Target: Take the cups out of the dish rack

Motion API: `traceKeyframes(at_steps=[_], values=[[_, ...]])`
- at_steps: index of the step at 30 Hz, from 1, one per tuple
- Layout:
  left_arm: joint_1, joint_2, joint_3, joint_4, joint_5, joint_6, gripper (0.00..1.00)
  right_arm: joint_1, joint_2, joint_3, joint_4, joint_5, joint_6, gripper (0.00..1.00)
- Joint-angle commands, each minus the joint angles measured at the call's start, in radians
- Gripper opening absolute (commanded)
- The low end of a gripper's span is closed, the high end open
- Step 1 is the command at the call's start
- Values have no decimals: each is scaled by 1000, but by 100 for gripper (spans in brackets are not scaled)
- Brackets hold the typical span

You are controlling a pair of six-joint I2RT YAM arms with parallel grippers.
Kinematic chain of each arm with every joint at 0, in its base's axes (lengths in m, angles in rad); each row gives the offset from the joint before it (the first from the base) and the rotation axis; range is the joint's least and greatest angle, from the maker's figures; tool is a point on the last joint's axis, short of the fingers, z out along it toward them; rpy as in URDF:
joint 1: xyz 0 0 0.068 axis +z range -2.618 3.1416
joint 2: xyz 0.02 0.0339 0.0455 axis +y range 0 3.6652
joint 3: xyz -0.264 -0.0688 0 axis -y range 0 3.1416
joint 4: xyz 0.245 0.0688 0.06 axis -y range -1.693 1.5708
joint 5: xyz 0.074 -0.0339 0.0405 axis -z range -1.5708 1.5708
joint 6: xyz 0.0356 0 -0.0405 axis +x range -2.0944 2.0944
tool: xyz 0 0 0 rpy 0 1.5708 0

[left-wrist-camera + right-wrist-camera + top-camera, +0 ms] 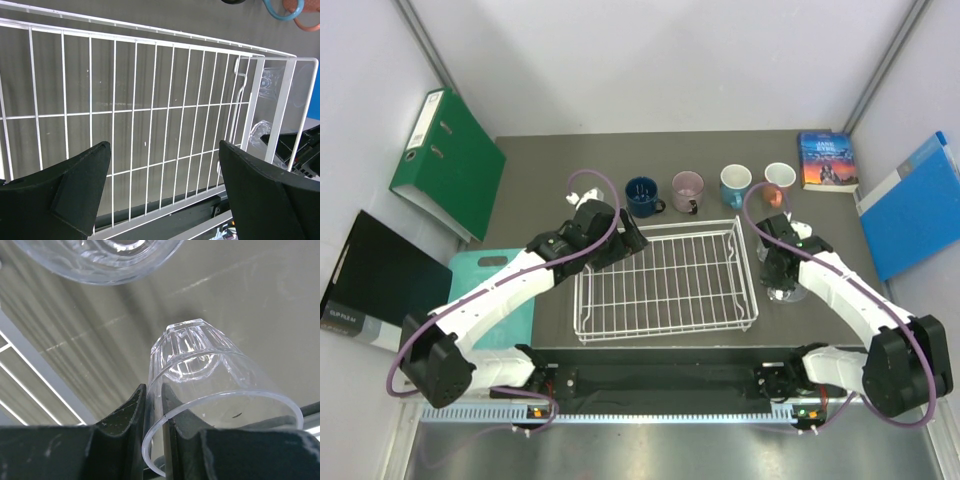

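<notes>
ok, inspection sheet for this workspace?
Surface: dark grey table, no spills seen.
Job's things: dish rack empty; navy mug, pink mug, blue mug, orange mug on table behind it; held tumbler and second tumbler right of it.
Clutter: green binder, black folder, cutting board left; book, blue folder right.
Grippers: left gripper open over rack; right gripper shut on held tumbler's wall.
Cables: purple cables on both arms, no snags seen.
Surroundings: white walls.

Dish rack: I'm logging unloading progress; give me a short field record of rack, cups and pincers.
dish rack: no cups inside
mugs: navy mug, mauve mug, light blue mug, orange mug, in a row behind the rack
left pincer: open, over the rack
right pincer: shut on clear tumbler, right of rack
second tumbler: close by, outside rack
</notes>
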Motion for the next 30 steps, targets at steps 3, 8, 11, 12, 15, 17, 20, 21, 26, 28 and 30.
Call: traceKeyframes(at_steps=[3,8,11,12,15,17,20,21,26,28,30], values=[[-2,-7,0,1,7,-7,93,5,23,-6,58,-49,9,14],[-2,-6,4,1,7,-7,93,5,11,-1,61,-48,4,23],[-2,0,9,0,7,-5,93,5,5,0,59,-44,6,26],[-2,5,12,0,9,-5,93,5,6,2,58,-44,4,27],[-2,8,17,0,10,-2,93,5,-15,14,47,-35,9,28],[-2,8,21,1,7,5,94,4,-37,28,38,-28,12,30],[-2,2,27,-3,-6,22,95,4,-74,88,3,0,12,32],[-3,2,32,-8,-13,27,96,5,-74,135,-11,17,4,32],[-3,-6,44,-9,-20,54,99,5,-87,264,-60,25,-16,37],[-3,-6,46,-11,-17,59,99,5,-91,318,-83,21,-19,38],[-3,-7,47,-14,-17,59,99,4,-101,364,-111,14,-20,40]])
